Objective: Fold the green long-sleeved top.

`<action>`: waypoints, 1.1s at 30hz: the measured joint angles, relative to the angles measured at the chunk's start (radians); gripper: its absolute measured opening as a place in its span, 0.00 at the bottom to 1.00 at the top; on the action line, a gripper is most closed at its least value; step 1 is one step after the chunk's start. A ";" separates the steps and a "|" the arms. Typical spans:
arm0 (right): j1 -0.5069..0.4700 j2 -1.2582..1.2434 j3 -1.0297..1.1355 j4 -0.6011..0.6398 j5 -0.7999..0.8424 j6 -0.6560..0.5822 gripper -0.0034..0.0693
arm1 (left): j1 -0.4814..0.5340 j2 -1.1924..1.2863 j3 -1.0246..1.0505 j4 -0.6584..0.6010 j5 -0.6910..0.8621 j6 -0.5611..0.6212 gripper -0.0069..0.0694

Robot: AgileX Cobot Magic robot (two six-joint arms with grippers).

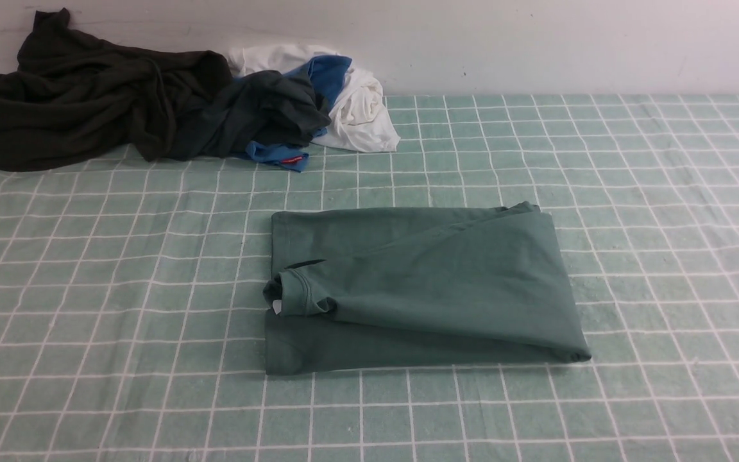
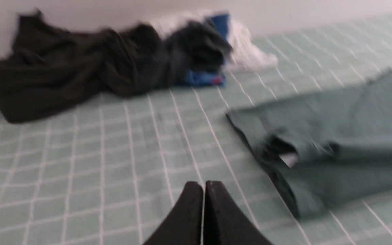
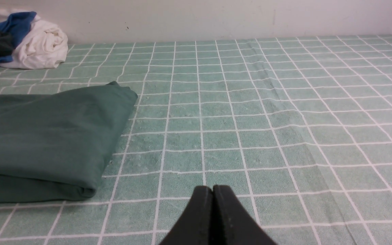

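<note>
Top (image 1: 421, 289) folded into a compact stack, apparently done; left gripper (image 2: 203, 185) and right gripper (image 3: 213, 189) clenched, empty, clear of it.

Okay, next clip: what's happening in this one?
A two-armed robot is working on folding a green long-sleeved top. The top lies folded into a compact rectangle in the middle of the checked tablecloth, with nothing touching it. Both the left gripper and the right gripper are shut, empty and clear of the top. A pile of dark, blue and white clothes sits at the far left by the wall.
</note>
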 joint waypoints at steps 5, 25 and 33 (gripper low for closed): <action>0.000 0.000 0.000 -0.001 0.000 0.000 0.03 | 0.108 -0.085 0.215 0.001 -0.151 0.000 0.09; 0.000 0.000 0.000 -0.003 0.001 0.000 0.03 | 0.125 -0.091 0.262 0.002 -0.022 0.000 0.09; 0.000 0.000 0.000 -0.003 0.001 0.000 0.03 | 0.125 -0.091 0.262 0.001 -0.022 0.000 0.09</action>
